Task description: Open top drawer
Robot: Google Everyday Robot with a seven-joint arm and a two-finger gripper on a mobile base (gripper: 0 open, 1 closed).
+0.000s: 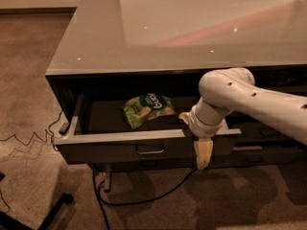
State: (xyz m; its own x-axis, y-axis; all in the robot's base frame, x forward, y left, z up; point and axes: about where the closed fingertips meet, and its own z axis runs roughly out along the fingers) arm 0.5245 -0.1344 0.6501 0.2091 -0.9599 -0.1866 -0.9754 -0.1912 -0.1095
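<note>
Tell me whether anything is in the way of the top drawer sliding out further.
Nothing visible blocks it. The drawer is already partly out; a cable lies on the floor, below its path. The end effector sits at its front edge, right of the pull.
</note>
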